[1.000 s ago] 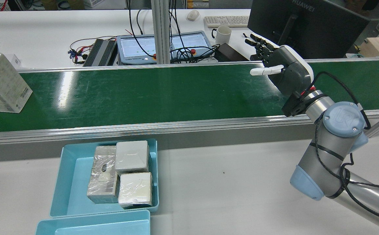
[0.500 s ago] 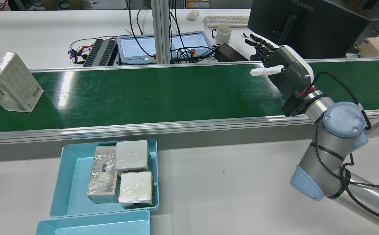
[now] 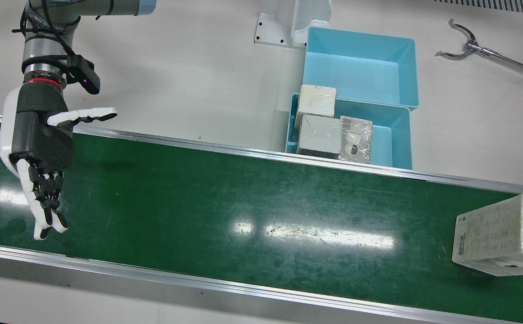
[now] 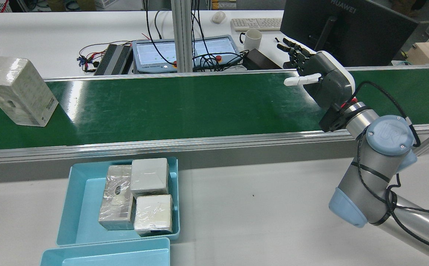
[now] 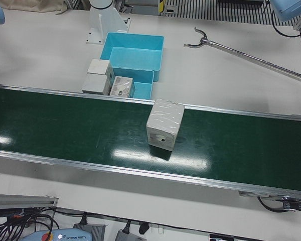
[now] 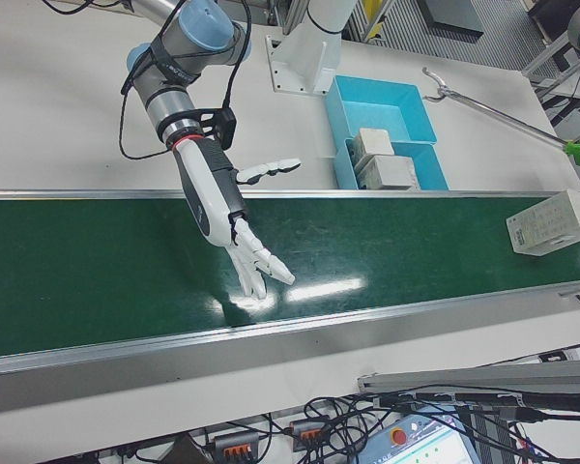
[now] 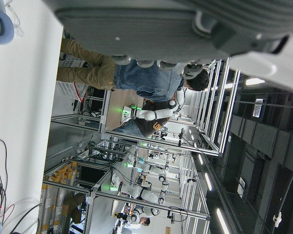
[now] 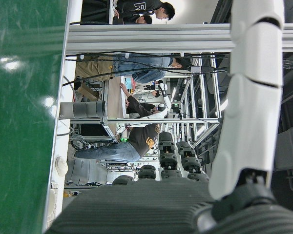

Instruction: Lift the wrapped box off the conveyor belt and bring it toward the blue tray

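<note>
Right hand [image 4: 316,75] hovers spread wide and empty over the conveyor belt [image 4: 185,107]; wrapped box [image 4: 17,90] rides at nine o'clock, blue tray [image 4: 78,207] at seven.

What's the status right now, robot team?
Right hand open over the conveyor belt, holding nothing. Left hand's open and empty. Wrapped box on the belt's far end, untouched. Nothing between them.
</note>
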